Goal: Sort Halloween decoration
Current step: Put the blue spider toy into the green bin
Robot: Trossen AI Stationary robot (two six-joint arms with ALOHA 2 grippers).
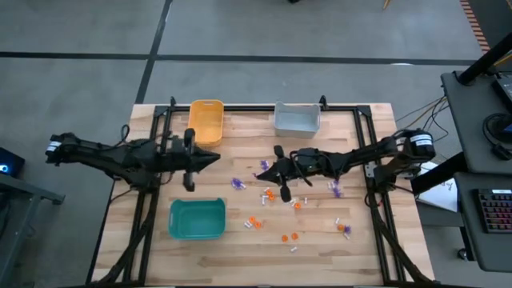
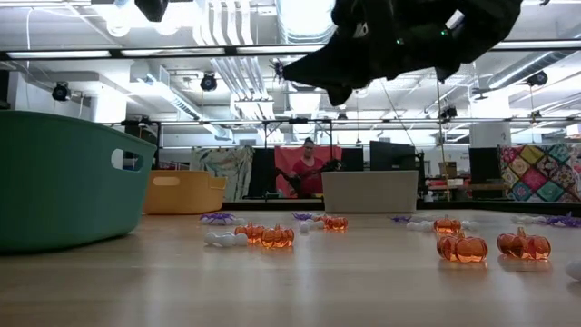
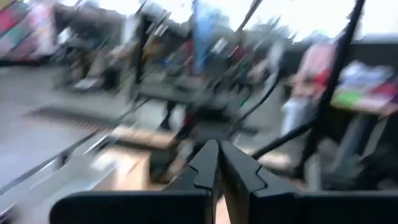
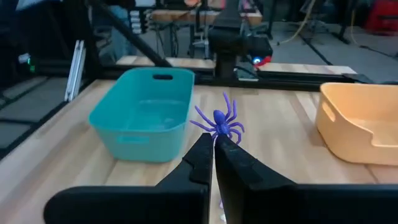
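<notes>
The Halloween decoration lies scattered on the wooden table: small orange pumpkins (image 2: 277, 236), purple spiders (image 1: 238, 183) and small white pieces (image 2: 221, 239), mostly right of centre. My right gripper (image 4: 213, 142) hovers over the table's middle, pointing toward the left edge, shut on one purple spider (image 4: 219, 119). My left gripper (image 1: 216, 158) is shut with nothing in it, raised above the table between the orange-yellow bin (image 1: 206, 122) and the teal bin (image 1: 197, 218). My right gripper pinches the purple spider between its two fingertips (image 4: 202, 146) by its lower legs (image 4: 216, 134). The fingers come nearly level from the table's right side. The spider sticks out beyond the tips, body and other legs spread free, lifted clear of the table.
A grey bin (image 1: 297, 118) stands at the far edge right of the orange-yellow one. The teal bin (image 4: 146, 112) and the orange-yellow bin (image 4: 360, 124) lie ahead of my right gripper. Black frame rails (image 1: 152, 200) run along both table sides. A person (image 2: 309, 168) shows far behind the table.
</notes>
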